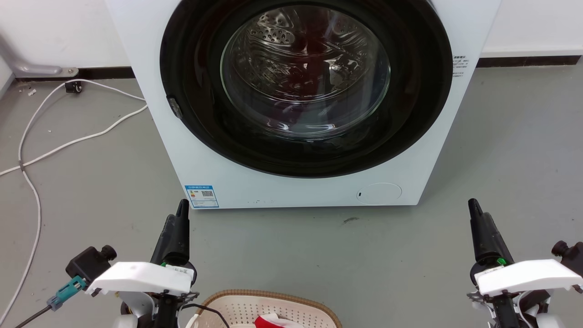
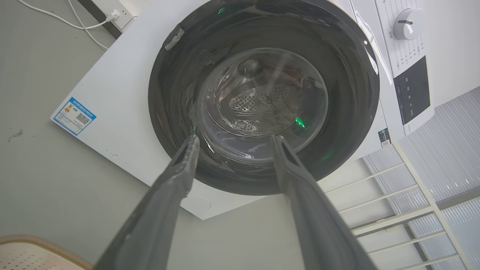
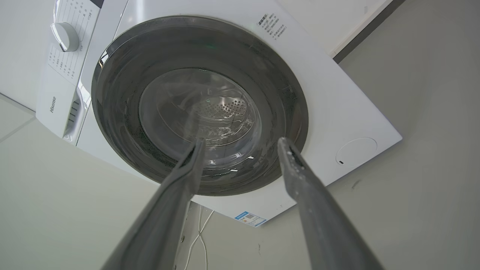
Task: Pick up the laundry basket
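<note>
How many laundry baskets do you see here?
1. The laundry basket stands on the floor at the head view's bottom edge, partly cut off; others may be outside view.

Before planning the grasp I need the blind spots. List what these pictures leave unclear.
Laundry basket: head view's bottom edge cuts off all but its far rim; left wrist view catches one corner.
Red-and-white item inside it: cut by the same edge, unidentifiable.
Washing machine drum contents: reflections on the door glass partly hide them in the head view.
Blue label: print too small, head view.
</note>
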Tool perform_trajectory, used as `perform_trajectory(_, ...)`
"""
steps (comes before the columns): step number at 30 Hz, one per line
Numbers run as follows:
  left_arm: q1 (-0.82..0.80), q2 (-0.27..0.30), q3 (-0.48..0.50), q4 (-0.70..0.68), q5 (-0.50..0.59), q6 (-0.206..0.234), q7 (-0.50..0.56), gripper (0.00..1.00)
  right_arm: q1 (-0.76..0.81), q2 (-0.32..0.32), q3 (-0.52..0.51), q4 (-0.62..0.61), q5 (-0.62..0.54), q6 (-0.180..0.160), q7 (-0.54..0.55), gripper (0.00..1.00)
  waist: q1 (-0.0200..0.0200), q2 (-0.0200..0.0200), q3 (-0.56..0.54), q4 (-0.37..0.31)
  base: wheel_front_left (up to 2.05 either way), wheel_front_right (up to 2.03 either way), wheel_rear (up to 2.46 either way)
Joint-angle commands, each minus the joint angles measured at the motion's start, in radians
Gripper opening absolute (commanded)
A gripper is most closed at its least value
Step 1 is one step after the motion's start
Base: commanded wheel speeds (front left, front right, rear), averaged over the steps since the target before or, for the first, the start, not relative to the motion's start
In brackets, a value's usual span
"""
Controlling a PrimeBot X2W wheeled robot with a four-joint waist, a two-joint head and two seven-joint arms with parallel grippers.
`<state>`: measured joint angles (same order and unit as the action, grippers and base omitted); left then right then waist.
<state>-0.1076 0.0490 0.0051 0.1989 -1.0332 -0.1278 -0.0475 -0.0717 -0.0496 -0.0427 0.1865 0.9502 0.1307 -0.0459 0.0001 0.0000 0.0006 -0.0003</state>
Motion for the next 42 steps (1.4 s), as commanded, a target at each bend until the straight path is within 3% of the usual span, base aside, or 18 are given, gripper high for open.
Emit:
perform_trajectory(1,-0.028,0.002,-0.006,-0.018,0.045,-0.002,-0.011,1.0,-0.005,-0.002,0.004,-0.02,-0.061,0.0,-0.012,1.0,0.0,0.0,0.0,0.0,0.0,0.0,0.0)
perform_trajectory(17,-0.029,0.002,-0.03,-0.024,0.28,-0.003,-0.063,1.0,0.01,-0.002,0.021,-0.055,-0.382,0.0,-0.037,1.0,0.0,0.0,-0.001,-0.001,0.0,0.0,0.0)
perform_trajectory(42,-0.036,0.005,-0.063,0.03,0.631,0.023,-0.13,1.0,0.031,-0.002,0.039,-0.073,-0.693,0.0,-0.031,1.0,0.0,0.0,-0.003,0.004,0.0,0.0,0.0)
